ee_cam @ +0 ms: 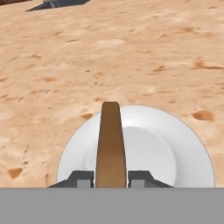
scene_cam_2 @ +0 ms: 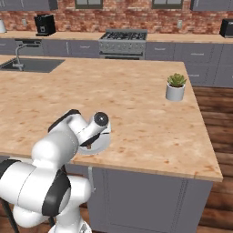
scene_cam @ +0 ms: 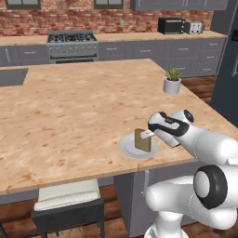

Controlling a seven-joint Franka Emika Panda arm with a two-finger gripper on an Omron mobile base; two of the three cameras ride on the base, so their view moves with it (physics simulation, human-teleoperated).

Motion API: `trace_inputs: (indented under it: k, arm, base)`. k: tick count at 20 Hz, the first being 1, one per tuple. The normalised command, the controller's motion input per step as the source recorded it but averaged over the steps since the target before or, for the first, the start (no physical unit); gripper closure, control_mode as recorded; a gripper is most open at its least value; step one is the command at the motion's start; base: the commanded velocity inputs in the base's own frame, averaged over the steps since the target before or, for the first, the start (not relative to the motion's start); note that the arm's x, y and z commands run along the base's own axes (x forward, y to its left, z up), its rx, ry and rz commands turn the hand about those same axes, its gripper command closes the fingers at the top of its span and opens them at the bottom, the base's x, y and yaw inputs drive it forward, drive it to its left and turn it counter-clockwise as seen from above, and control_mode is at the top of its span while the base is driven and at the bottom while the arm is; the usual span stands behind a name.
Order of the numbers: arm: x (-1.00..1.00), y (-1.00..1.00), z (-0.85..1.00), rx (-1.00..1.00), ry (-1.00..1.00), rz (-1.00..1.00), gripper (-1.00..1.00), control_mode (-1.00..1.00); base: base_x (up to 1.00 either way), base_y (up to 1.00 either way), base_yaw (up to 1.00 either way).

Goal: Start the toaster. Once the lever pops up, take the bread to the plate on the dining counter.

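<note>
A broad, light wood-grain dining worktop (scene_cam: 69, 107) is shown in a rendered kitchen, with a brick wall and grey cabinets behind it. Far beyond the plate, on the narrow back counter against that wall, a small silver toaster (scene_cam: 195, 27) is seen beside a black toaster oven (scene_cam: 170, 25). A potted plant (scene_cam: 172, 81) stands on the worktop, well behind the plate and toward the far edge.

The white plate (scene_cam: 126, 146) is set close to the near edge of the worktop. Directly above the plate, the bread (scene_cam: 142, 139) is held upright on its edge, a thin brown slice with a darker crust. Whether its lower edge touches the plate cannot be told.

The tool (ee_cam: 111, 178) is closed narrowly on the bread, one dark finger on each face of the slice, as seen in the hand view.

The final step is judged to be in hand: the bread is being delivered to the plate. For the next move, the slice would need to be lowered or tipped onto the middle of the plate, the fingers opened, and the tool drawn clear without the slice being dragged off.
</note>
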Motion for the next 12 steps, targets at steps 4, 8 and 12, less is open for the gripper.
trace_inputs:
  k: [4,8,12]
  arm:
    - [0.08,0.02,-0.07,0.0,0.0,0.0,1.0,-1.0]
    - [0.0,0.03,-0.05,0.0,0.0,0.0,1.0,-1.0]
    - [0.0,0.1,-0.05,0.0,0.01,0.0,-1.0,-1.0]
  base:
    - [0.0,0.0,0.0]
    - [0.0,0.0,0.0]
    - [0.0,0.0,0.0]
